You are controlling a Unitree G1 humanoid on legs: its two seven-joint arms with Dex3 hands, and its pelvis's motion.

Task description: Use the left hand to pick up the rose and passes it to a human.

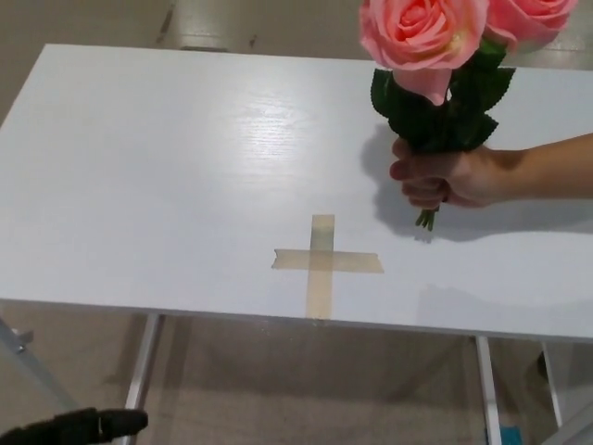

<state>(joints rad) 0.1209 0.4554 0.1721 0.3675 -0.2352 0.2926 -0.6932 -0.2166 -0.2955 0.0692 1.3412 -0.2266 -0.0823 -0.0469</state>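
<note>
Pink roses [422, 37] with dark green leaves stand upright above the right side of the white table [139, 167]. A person's hand [454, 176], reaching in from the right, grips the stems just above the tabletop. Of my left hand [79, 426] only a black sliver shows at the bottom left corner, below the table's front edge and far from the roses. My right hand is out of the picture.
A cross of beige tape [322, 261] is stuck on the table near its front edge, left of the person's hand. White table legs [141, 371] and a tan floor show below the front edge.
</note>
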